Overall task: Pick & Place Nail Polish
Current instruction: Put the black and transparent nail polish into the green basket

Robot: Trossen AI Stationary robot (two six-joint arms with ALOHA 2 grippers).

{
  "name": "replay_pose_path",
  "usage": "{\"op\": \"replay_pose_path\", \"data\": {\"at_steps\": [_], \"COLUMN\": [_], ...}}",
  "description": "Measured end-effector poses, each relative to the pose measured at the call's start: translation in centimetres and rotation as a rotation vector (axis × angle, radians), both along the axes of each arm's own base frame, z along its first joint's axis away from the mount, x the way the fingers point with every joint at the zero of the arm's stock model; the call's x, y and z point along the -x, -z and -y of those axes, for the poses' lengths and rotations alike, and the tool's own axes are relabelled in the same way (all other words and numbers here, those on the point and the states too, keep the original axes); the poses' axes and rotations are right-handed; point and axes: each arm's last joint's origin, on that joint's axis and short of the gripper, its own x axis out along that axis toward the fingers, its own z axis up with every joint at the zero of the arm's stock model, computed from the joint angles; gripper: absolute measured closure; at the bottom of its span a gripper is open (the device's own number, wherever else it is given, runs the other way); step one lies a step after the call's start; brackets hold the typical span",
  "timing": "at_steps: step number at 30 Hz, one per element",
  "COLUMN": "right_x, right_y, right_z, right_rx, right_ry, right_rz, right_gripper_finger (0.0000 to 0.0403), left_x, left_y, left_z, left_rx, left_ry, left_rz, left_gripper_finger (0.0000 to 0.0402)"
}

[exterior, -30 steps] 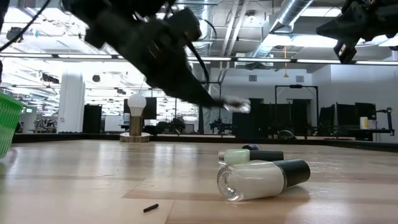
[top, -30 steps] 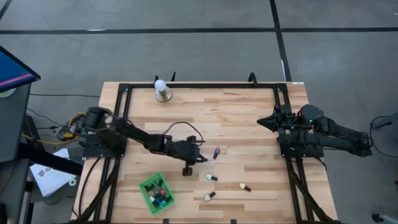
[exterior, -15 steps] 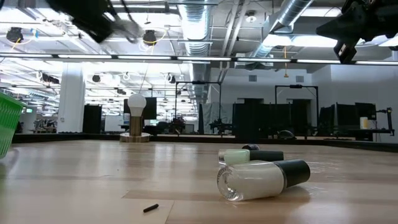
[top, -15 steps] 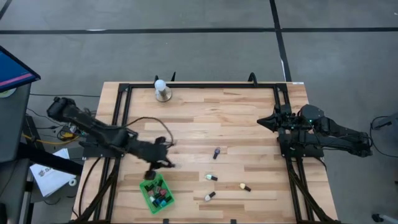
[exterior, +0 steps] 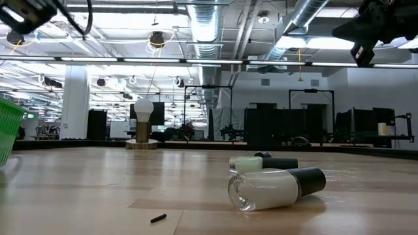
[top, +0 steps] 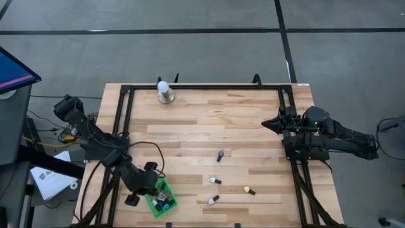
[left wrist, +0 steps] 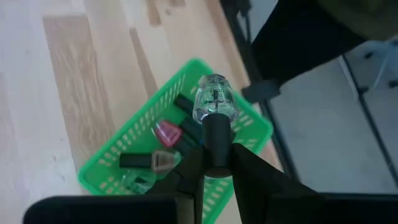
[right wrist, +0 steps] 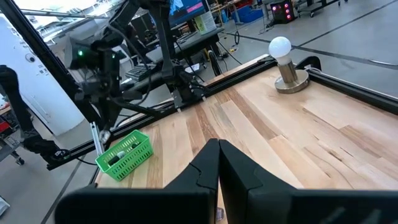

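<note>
My left gripper (left wrist: 216, 163) is over the green basket (left wrist: 127, 140) at the table's near left, which also shows in the high view (top: 159, 196). It is shut on a clear-glass nail polish bottle with a dark cap (left wrist: 213, 99). Several bottles lie in the basket, among them a pink one (left wrist: 166, 132). Several more lie on their sides on the table: a dark one (top: 219, 155), a pale one (top: 215, 181), a cream one (top: 249, 190) and a white one (top: 212, 200). My right gripper (right wrist: 217, 152) is shut and empty at the table's right side (top: 271, 123). My left gripper pinches the bottle's dark cap (left wrist: 216, 134) between its two fingers (left wrist: 247, 163). The glass body sticks out beyond the fingertips. The bottle is lifted clear, above the basket's inside.
A white ball-topped round stand (top: 164, 92) stands at the table's far edge. A black frame rail (top: 202, 88) runs round the table. In the low view two bottles (exterior: 274, 186) lie close to the camera, with a small dark bit (exterior: 157, 218) on the wood.
My left gripper has swung from the middle of the table, beside the loose bottles, toward the near left corner. It now hangs over the green basket, with the clear bottle still in its fingers. The bottles on the table have stayed put.
</note>
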Motion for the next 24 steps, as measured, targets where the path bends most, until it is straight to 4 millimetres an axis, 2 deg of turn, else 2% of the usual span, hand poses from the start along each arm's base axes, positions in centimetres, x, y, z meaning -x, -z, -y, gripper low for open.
{"op": "replay_pose_path", "data": {"at_steps": [12,18,24], "right_x": [0.0,0.0,0.0], "right_y": [0.0,0.0,0.0], "right_z": [0.0,0.0,0.0], "right_rx": [0.0,-0.007,-0.008], "right_ry": [0.0,0.001,0.002], "right_rz": [0.0,0.0,0.001], "right_gripper_finger": [0.0403,0.0403,0.0403], "left_x": [-1.6,-2.0,-2.8], "left_y": [4.5,5.7,6.1], "left_z": [1.5,1.7,1.0], "left_rx": [-0.155,-0.223,-0.266], "left_ry": [0.087,0.126,0.162], "left_rz": [-0.127,-0.133,-0.123], "left_gripper_finger": [0.035,0.035,0.035]}}
